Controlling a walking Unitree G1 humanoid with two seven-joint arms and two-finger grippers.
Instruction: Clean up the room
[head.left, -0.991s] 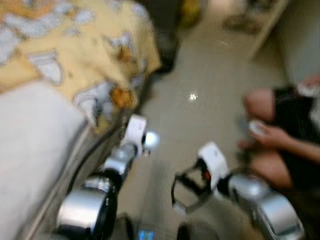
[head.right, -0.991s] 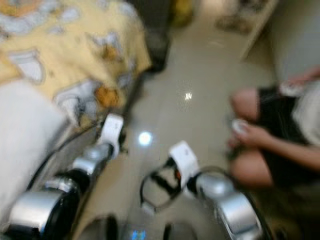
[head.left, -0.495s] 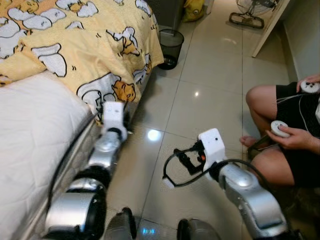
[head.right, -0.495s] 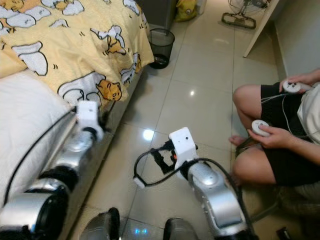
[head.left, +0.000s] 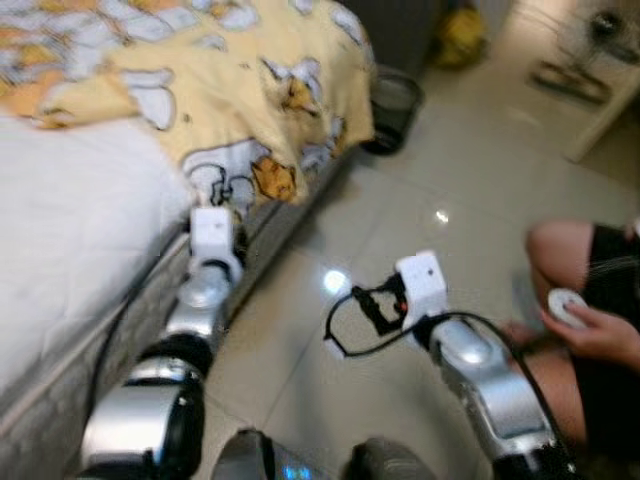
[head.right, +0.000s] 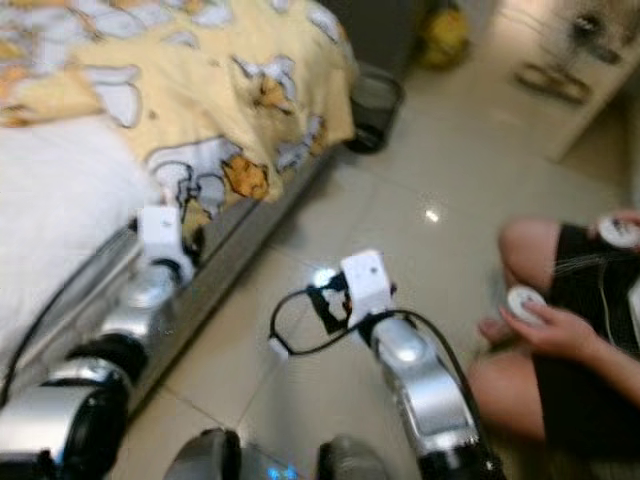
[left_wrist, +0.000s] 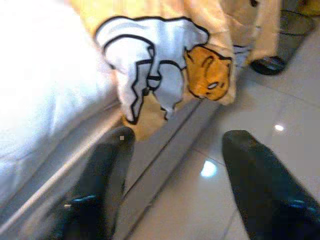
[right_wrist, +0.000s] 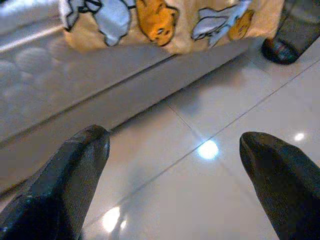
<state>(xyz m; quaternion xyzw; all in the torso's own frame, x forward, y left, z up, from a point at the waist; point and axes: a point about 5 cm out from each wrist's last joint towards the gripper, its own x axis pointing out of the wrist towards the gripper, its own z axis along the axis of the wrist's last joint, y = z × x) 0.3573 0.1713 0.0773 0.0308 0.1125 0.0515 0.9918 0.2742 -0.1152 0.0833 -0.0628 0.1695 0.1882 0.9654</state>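
Note:
A yellow blanket (head.left: 250, 90) with cartoon prints lies rumpled on the bed and hangs over its corner. Bare white mattress (head.left: 70, 230) shows beside it. A black mesh bin (head.left: 392, 100) stands on the floor at the bed's foot. My left gripper (left_wrist: 178, 135) is open and holds nothing. It points at the bed's side rail, just below the hanging blanket corner (left_wrist: 165, 75). My right gripper (right_wrist: 173, 134) is open too, low over the shiny floor tiles (right_wrist: 200, 190) and facing the bed base. Both arms reach forward in the eye views.
A person (head.left: 590, 330) sits on the floor at the right, holding white controllers. A fan (head.left: 585, 60) stands by a white board at the far right. A yellow bag (head.left: 460, 30) lies past the bin. Open tiled floor (head.left: 470, 190) runs between bed and person.
The camera has swung left, so the bed takes up more of the picture and the person sits nearer the right edge. Both arms have risen a little and turned, grippers still open.

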